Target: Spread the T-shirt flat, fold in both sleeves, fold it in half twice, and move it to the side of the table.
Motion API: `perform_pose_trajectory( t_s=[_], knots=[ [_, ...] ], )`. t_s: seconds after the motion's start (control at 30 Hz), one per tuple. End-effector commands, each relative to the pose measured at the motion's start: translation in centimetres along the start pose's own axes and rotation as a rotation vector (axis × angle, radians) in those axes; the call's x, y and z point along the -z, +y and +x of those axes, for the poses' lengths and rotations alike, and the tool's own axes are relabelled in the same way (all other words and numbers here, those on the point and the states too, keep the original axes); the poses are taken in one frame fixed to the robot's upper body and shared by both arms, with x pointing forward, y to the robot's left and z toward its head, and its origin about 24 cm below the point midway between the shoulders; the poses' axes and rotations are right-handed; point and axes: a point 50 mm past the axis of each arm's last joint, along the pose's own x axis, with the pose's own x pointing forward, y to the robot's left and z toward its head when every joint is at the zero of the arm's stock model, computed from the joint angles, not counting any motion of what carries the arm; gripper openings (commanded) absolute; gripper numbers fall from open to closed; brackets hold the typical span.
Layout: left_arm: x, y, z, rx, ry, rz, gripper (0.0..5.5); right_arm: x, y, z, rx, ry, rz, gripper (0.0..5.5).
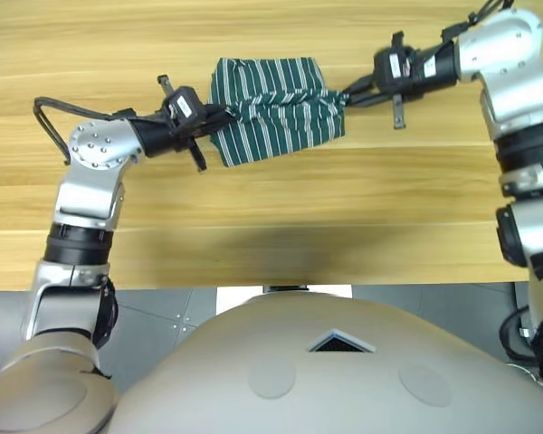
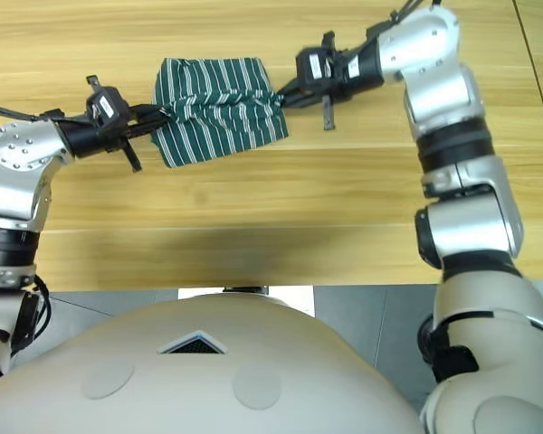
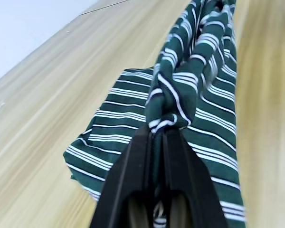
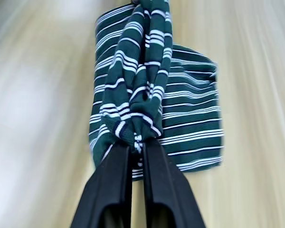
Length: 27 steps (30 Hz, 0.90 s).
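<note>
A green T-shirt (image 1: 273,107) with white stripes lies folded into a small bundle on the wooden table (image 1: 271,217), toward the far side. My left gripper (image 1: 224,114) is shut on the bundle's left edge, pinching bunched fabric (image 3: 168,111). On the opposite edge my right gripper (image 1: 342,93) is shut on a gathered fold (image 4: 135,118). Both black finger pairs (image 3: 154,180) (image 4: 137,190) clamp cloth between them. The fabric between the two grippers is drawn up and bunched, with a flat folded part resting on the wood below.
Bare wooden table surface stretches all around the shirt, with wide free room toward the near edge (image 1: 271,280). A seam between table boards runs at the far right (image 2: 534,81).
</note>
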Motion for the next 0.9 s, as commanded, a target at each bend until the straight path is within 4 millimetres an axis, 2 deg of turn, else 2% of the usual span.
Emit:
perform_pose_trajectory(
  t_s=[0.03, 0.27, 0.47, 0.5, 0.53, 0.63, 0.9],
  knots=[
    [0.2, 2.8, 1.3, -0.028, -0.010, -0.069, 0.00, 0.5, -2.5, 0.1, 0.054, 0.050, 0.110, 0.15],
    [0.3, 6.2, 3.9, -0.129, -0.032, -0.160, 0.00, 1.8, -3.2, 1.8, 0.142, 0.106, 0.262, 0.15],
    [2.1, 7.1, 5.5, -0.240, 0.047, -0.251, 0.00, 1.8, -4.1, 2.3, 0.317, 0.085, 0.317, 0.15],
    [2.4, 7.1, 5.7, -0.246, 0.060, -0.257, 0.31, 1.8, -4.3, 2.2, 0.350, 0.086, 0.319, 0.15],
    [2.7, 6.9, 5.9, -0.249, 0.071, -0.267, 0.49, 1.9, -4.4, 2.1, 0.383, 0.089, 0.319, 0.52],
    [3.2, 6.4, 6.3, -0.249, 0.089, -0.283, 1.09, 1.8, -4.9, 1.9, 0.473, 0.096, 0.308, 1.18],
    [3.2, 7.1, 6.0, -0.341, 0.061, -0.286, 2.39, 2.3, -5.6, 1.4, 0.707, 0.150, 0.237, 2.61]
  ],
)
